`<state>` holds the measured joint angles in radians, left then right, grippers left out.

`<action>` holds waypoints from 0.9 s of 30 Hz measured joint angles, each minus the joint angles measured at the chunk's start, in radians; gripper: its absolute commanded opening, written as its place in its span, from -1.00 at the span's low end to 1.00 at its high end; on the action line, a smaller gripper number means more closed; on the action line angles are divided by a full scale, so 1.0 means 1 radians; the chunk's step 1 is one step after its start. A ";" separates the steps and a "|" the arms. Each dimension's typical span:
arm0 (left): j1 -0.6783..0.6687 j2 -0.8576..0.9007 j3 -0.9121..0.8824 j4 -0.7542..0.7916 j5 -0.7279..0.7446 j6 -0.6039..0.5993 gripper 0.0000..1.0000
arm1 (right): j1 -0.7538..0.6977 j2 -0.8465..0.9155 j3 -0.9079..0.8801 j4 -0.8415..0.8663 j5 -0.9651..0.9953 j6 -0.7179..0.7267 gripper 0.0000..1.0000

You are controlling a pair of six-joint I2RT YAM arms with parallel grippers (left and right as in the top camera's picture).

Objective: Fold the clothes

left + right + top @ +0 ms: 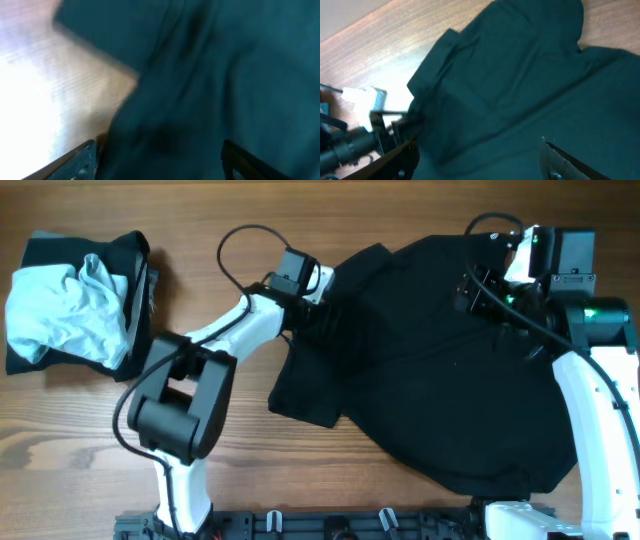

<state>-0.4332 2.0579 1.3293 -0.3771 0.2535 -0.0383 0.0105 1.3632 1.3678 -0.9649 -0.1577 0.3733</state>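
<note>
The black T-shirt (440, 370) lies spread and rumpled on the wooden table, from the centre to the right, with one sleeve (305, 395) sticking out at the lower left. My left gripper (308, 288) is at the shirt's upper-left edge. In the blurred left wrist view its fingers (157, 152) are wide apart with the dark fabric (215, 75) between them. My right gripper (492, 280) hovers over the shirt's top part. In the right wrist view its fingers (477, 147) are wide open above the fabric (520, 85).
A pile of other clothes (70, 305), a white-grey garment on a black one, lies at the far left. Bare wooden table (300, 480) shows in front of the shirt. The left arm's wrist (365, 130) shows in the right wrist view.
</note>
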 measured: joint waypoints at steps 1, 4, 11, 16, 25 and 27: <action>0.000 0.008 0.003 0.012 -0.006 0.000 0.54 | 0.000 0.000 0.000 -0.006 -0.001 -0.003 0.64; 0.000 0.035 0.012 0.064 -0.028 0.009 -0.38 | 0.000 0.000 0.000 -0.015 -0.003 -0.015 0.64; 0.035 0.035 0.052 -0.134 -0.269 -0.163 -0.92 | 0.000 0.000 0.000 -0.019 0.085 -0.030 0.98; 0.340 0.014 0.063 -0.348 -0.383 -0.318 -0.86 | 0.000 0.083 -0.064 -0.038 0.163 -0.025 0.86; 0.415 -0.152 0.000 -0.446 -0.315 -0.341 0.28 | -0.267 0.497 -0.094 -0.034 0.151 0.013 0.12; 0.405 -0.233 0.000 -0.445 -0.270 -0.333 0.29 | -0.301 0.531 -0.096 -0.017 0.150 0.008 0.12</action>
<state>-0.0280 1.8248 1.3289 -0.8223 -0.0162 -0.3710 -0.2909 1.8946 1.2720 -0.9821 -0.0074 0.3813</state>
